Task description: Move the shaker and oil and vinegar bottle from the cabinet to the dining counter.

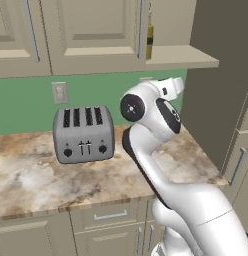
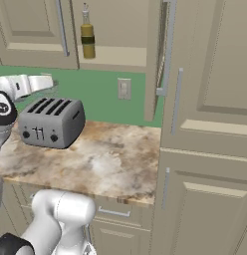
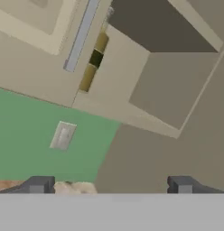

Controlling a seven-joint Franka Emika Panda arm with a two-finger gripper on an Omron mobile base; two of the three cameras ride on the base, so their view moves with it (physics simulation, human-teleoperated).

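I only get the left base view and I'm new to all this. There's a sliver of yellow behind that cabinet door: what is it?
Observer: A slim oil and vinegar bottle with a pale stopper, upright on the cabinet shelf; the right base view shows it whole.
Operator: Is the claw holding anything?
Observer: No. In the hand view the gripper is open, its fingertips wide apart, empty, aimed up at the bottle.
Operator: Anything right of the toaster?
Observer: A second wall outlet on the green backsplash.

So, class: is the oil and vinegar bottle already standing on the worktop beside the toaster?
No, the oil and vinegar bottle stands on the shelf inside the open cabinet, above the toaster.
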